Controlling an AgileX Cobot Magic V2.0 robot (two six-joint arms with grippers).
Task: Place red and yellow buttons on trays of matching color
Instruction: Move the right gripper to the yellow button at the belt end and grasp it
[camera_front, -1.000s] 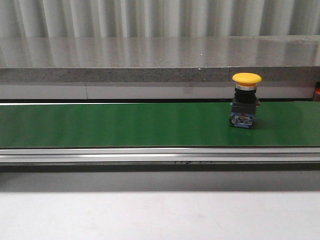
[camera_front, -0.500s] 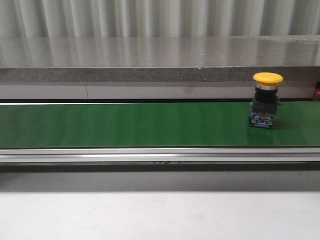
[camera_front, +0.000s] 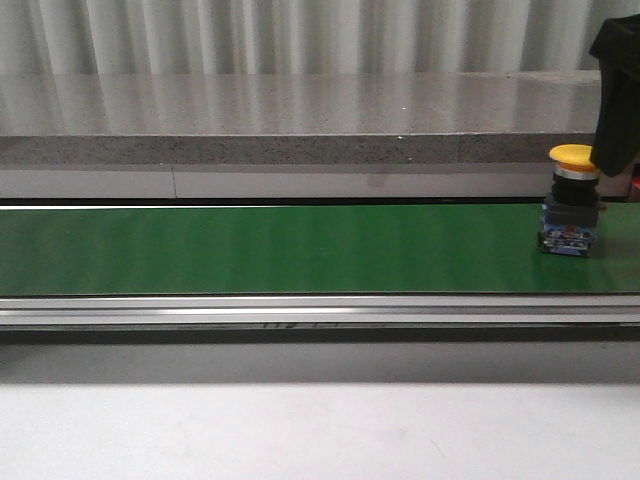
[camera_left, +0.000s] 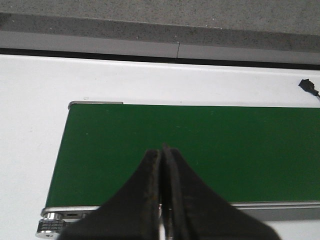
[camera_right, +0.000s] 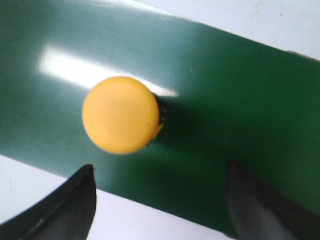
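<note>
Carried rightward by the green belt (camera_front: 300, 250), the yellow button (camera_front: 571, 200) now sits upright under the right pincer (camera_right: 160, 200), spread apart to straddle it, while the left pincer (camera_left: 162, 200) waits pressed together.

The yellow button (camera_right: 119, 115) sits on the green belt (camera_right: 240, 100), right gripper (camera_right: 160, 205) above it (fingers spread wide).

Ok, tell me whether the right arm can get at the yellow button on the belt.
Probably yes: the right gripper is open just above the yellow button, with nothing between them.
</note>
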